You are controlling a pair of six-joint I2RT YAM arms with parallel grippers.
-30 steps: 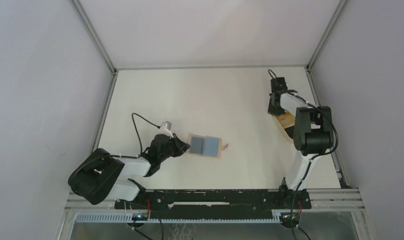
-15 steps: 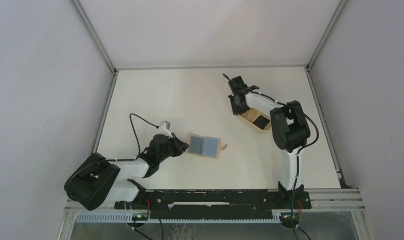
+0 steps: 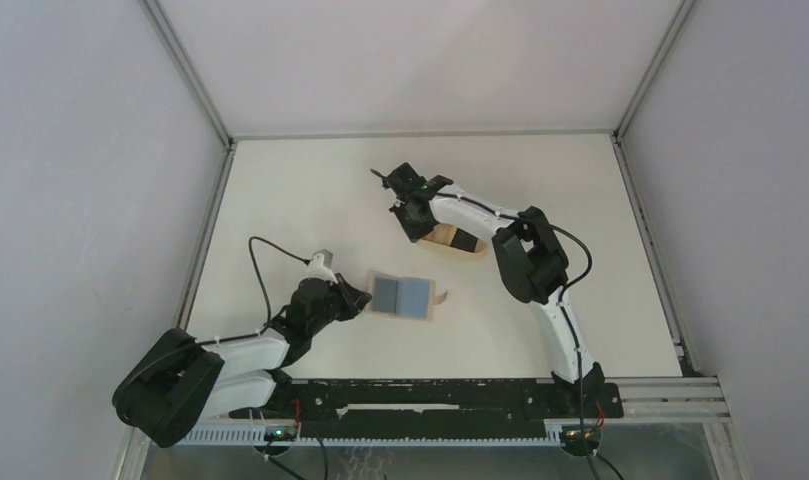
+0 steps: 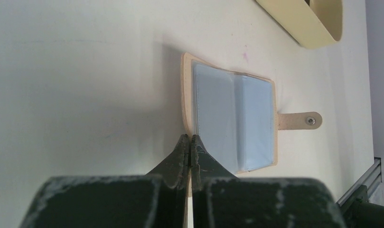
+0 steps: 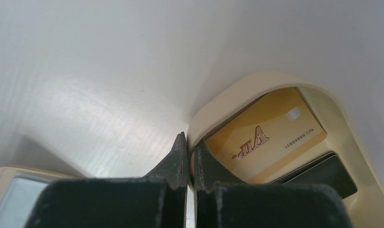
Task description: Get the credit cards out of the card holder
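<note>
Tan card holder [image 3: 405, 297]: open mid-table [image 3: 310, 190], light blue inside
Left gripper [image 4: 189, 142]: clamped on its edge
Right gripper [image 5: 190, 145]: clamped on tray [image 5: 256, 78] rim; gold card [image 5: 266, 135], black card [image 5: 323, 173] inside

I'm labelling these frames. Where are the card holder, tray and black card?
card holder [image 4: 232, 121]: left wrist view, on its clear sleeve.
tray [image 5: 237, 89]: right wrist view, on its rim.
black card [image 5: 320, 173]: right wrist view, on its face.

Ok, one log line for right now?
left gripper: shut on card holder edge | right gripper: shut on tray rim | in tray: gold card, black card | card holder: open
</note>
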